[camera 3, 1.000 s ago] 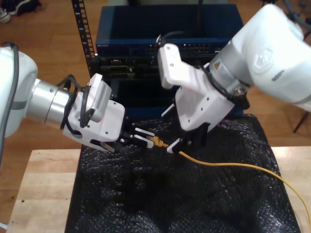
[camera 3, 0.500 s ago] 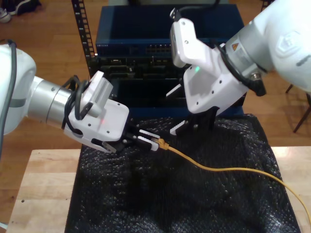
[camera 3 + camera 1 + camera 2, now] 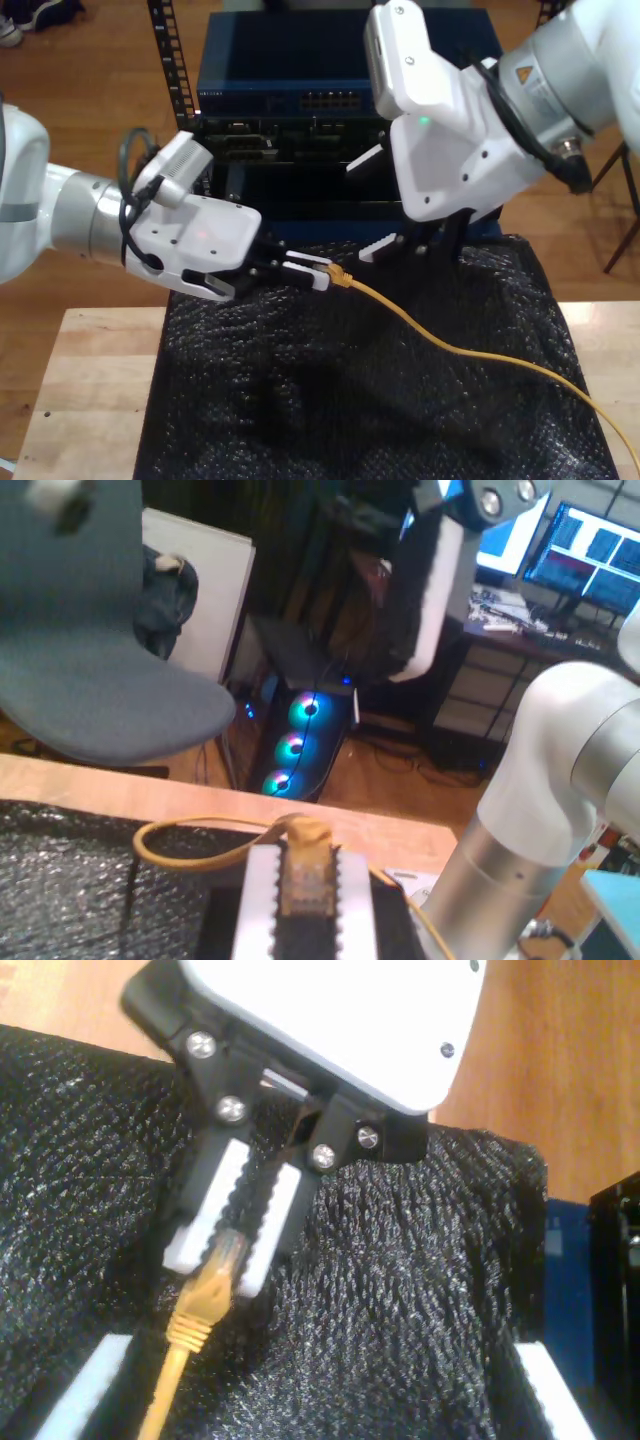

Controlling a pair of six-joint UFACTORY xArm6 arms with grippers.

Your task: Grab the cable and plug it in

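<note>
The yellow-orange cable (image 3: 450, 345) runs across the black mat from the exterior view's lower right up to its clear plug (image 3: 338, 277). My first gripper (image 3: 320, 275), on the arm at the exterior view's left, is shut on that plug. The first wrist view shows the plug (image 3: 305, 880) between the white fingers (image 3: 258, 900). The second wrist view looks at those same fingers (image 3: 205, 1200) clamped on the plug (image 3: 228, 1250), with the orange boot (image 3: 198, 1310) below. My second gripper (image 3: 370, 208) hangs open above and behind the plug, apart from the cable.
Behind the mat (image 3: 350, 400) stands a rack with a blue network switch (image 3: 330, 100) showing a row of ports, and darker units (image 3: 290, 150) beneath it. The mat lies on a wooden table (image 3: 90, 400). A grey chair (image 3: 90, 680) stands off the table.
My second gripper has left the cable and risen up and to the exterior view's right, fingers open. My first gripper kept the plug, which shifted slightly rightward and lifted.
</note>
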